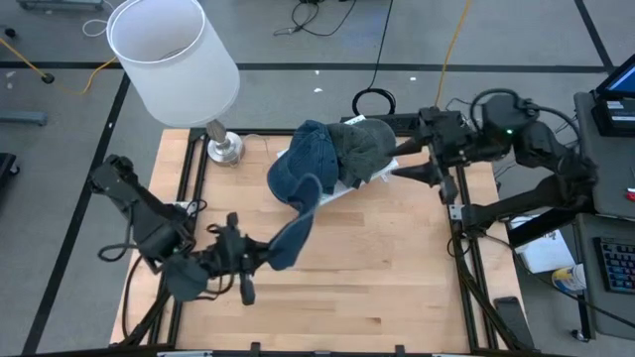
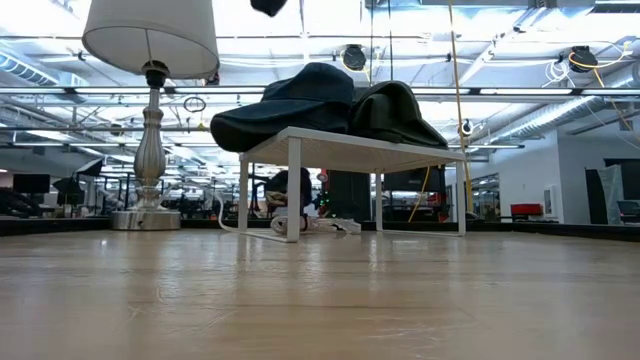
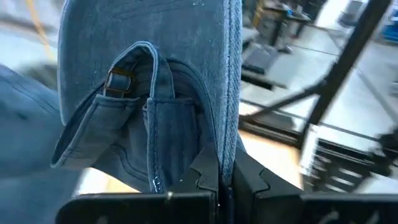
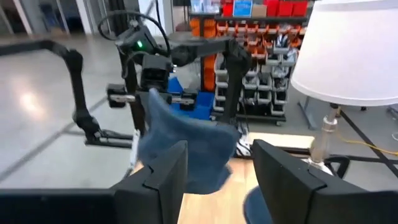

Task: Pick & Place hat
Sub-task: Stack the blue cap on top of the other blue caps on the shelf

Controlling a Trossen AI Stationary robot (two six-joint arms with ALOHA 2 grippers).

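3 hats can be counted: 1 blue denim hat (image 1: 298, 164) and 1 dark green hat (image 1: 362, 147) on 1 small white stand (image 2: 350, 150), plus 1 blue hat (image 1: 291, 241) held up. 1 lamp (image 1: 179, 61), 2 grippers.

No text, label, brand, number or sign can be read in any view. The bins on the shelves (image 4: 261, 28) in the room carry nothing legible, nor does the bench.
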